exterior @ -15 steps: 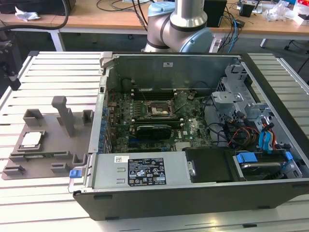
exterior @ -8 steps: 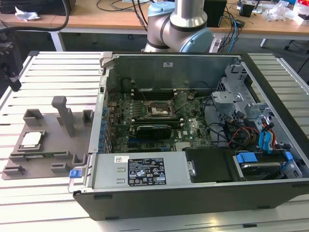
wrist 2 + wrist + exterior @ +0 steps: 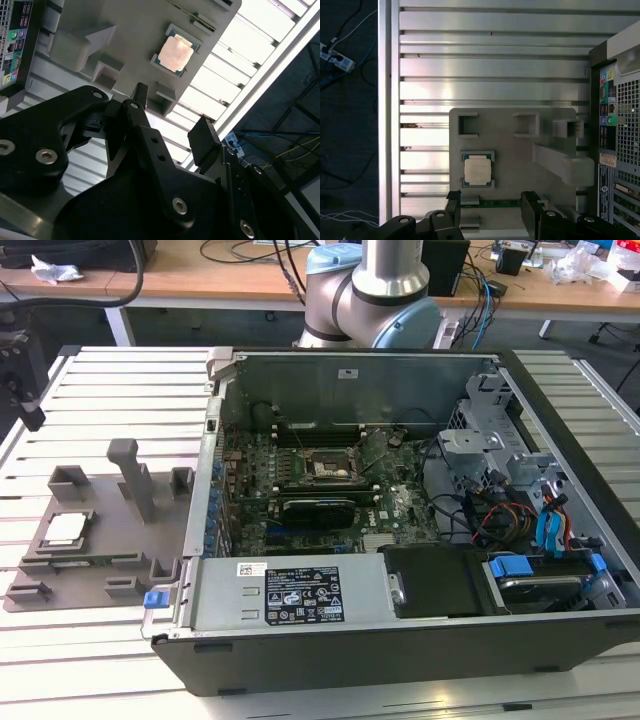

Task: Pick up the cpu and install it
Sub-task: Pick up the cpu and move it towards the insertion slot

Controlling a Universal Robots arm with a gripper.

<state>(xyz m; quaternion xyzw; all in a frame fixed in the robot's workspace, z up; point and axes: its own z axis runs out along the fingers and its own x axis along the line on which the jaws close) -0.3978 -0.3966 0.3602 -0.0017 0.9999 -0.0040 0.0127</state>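
Observation:
The cpu [image 3: 62,528], a small square chip with a silvery top, lies flat in a recess of the grey plastic tray [image 3: 100,558] at the exterior view's left. In both wrist views it lies a short way beyond the fingertips: the cpu [image 3: 477,170] on the tray [image 3: 520,145], and the cpu [image 3: 176,54] on the tray [image 3: 125,30]. My gripper [image 3: 492,204] hangs above the tray's edge, open, its black fingers wide apart with nothing between them. The gripper [image 3: 172,116] touches nothing. The dark metal-framed socket [image 3: 330,468] sits on the green motherboard [image 3: 400,510].
An open black computer case [image 3: 400,640] lies on the slatted aluminium table [image 3: 120,390], right beside the tray. A tall grey post [image 3: 128,475] and several small blocks rise from the tray. The case's rear port panel [image 3: 615,125] borders the tray. The arm's base [image 3: 375,290] stands behind the case.

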